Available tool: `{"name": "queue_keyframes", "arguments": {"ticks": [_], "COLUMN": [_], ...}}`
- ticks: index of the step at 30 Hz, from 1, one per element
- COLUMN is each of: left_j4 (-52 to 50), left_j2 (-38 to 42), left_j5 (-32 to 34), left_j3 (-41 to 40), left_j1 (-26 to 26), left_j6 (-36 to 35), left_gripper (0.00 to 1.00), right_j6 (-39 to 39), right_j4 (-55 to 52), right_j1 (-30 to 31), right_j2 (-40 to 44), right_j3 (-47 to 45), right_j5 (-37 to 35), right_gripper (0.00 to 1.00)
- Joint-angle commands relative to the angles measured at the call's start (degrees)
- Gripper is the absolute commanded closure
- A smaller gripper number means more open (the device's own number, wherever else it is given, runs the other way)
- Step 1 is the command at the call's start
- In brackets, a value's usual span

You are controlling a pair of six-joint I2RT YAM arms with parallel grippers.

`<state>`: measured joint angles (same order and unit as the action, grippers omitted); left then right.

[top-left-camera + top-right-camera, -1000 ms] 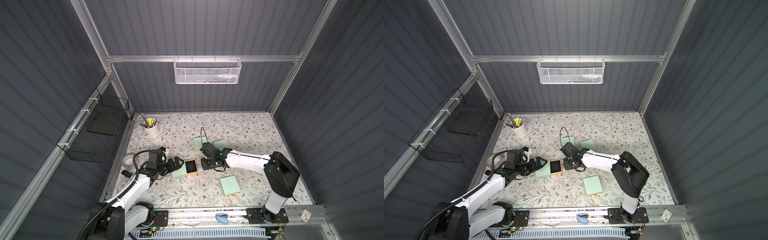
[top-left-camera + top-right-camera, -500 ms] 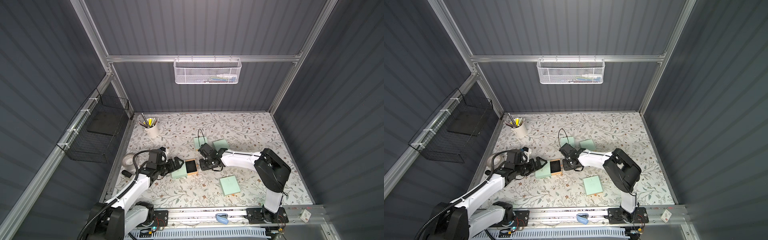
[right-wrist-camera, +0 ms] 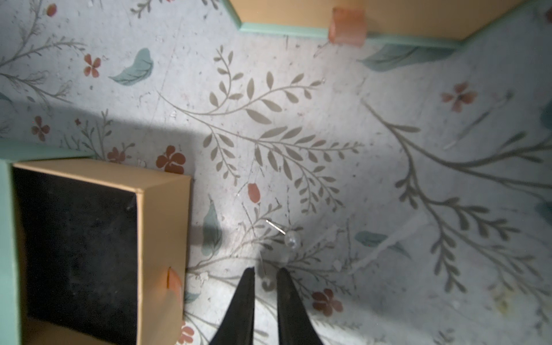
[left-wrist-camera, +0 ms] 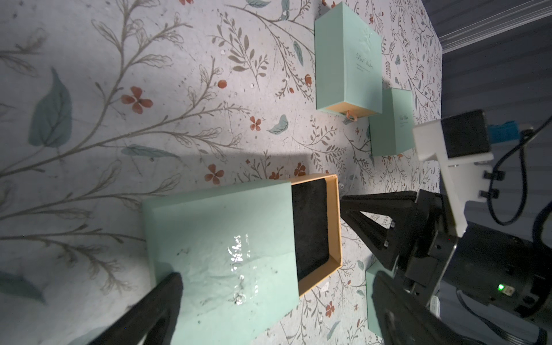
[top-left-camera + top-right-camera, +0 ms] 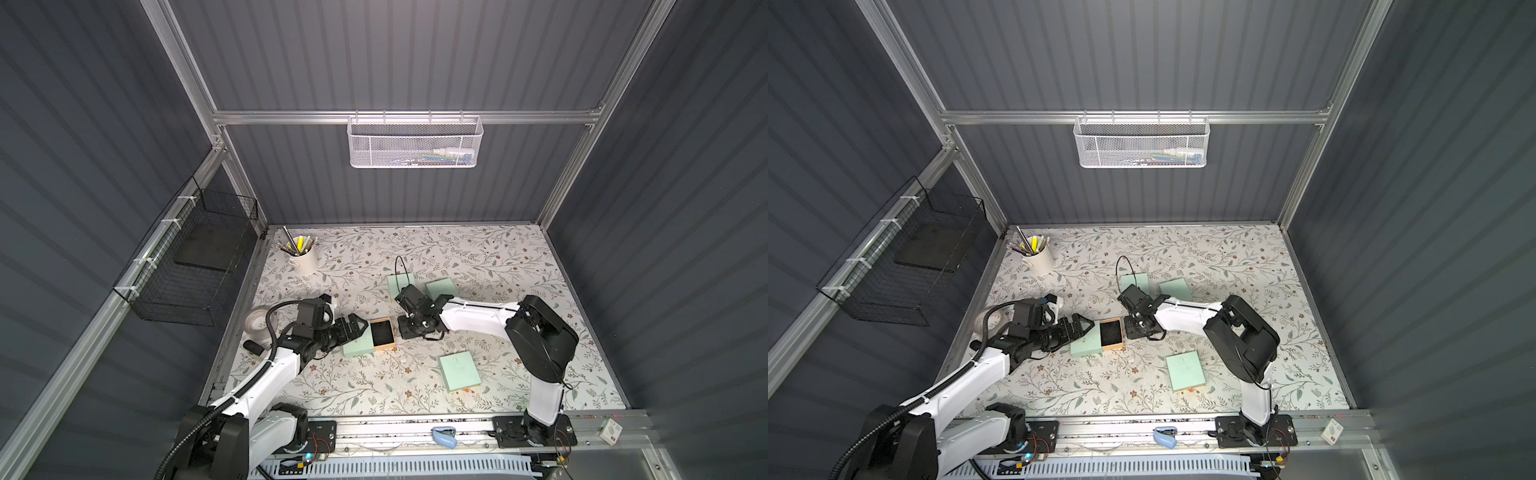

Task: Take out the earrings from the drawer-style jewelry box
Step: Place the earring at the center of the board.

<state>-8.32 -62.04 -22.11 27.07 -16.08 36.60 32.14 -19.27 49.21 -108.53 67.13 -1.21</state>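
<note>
The jewelry box (image 5: 356, 345) is a mint sleeve with its tan drawer (image 5: 382, 332) pulled out toward the right arm. The drawer (image 3: 77, 239) has a black lining. My left gripper (image 4: 276, 277) is open and straddles the sleeve (image 4: 221, 239) without touching it. My right gripper (image 3: 265, 270) points down at the mat just beside the drawer (image 5: 1111, 332), its jaws a narrow gap apart. One of the earrings (image 3: 266, 280), a clear stud, lies on the mat in that gap, loose of both fingers. Another (image 3: 291, 239) lies just past the fingertips.
Three closed mint boxes lie on the floral mat (image 5: 490, 266): two behind the right wrist (image 5: 400, 282) (image 5: 440, 286), one near the front (image 5: 459, 370). A white pen cup (image 5: 303, 259) stands at the back left, a tape roll (image 5: 257, 324) by the left arm.
The right arm's elbow has swung in toward the middle and its gripper has edged toward the drawer. Its jaws have parted slightly. The left arm has not moved.
</note>
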Motion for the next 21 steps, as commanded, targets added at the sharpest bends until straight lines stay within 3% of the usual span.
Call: {"name": "queue_keyframes", "arguments": {"ticks": [1, 11, 21], "left_j4": [-6.3, -9.6, -14.4], "left_j2": [0.4, 2.7, 2.3], "left_j5": [-0.1, 0.9, 9.0], "left_j3": [0.9, 2.6, 4.8], "left_j1": [0.2, 0.2, 0.2], "left_j6": [0.1, -0.6, -1.6], "left_gripper": [0.0, 0.0, 0.0], "right_j6": [-0.3, -0.1, -0.5], "right_j4": [-0.3, -0.1, -2.7], "right_j1": [-0.2, 0.0, 2.0], "right_j2": [-0.9, 4.0, 8.2], "right_j3": [0.6, -0.5, -0.8], "right_j5": [0.6, 1.3, -0.9], "right_gripper": [0.81, 0.81, 0.8]}}
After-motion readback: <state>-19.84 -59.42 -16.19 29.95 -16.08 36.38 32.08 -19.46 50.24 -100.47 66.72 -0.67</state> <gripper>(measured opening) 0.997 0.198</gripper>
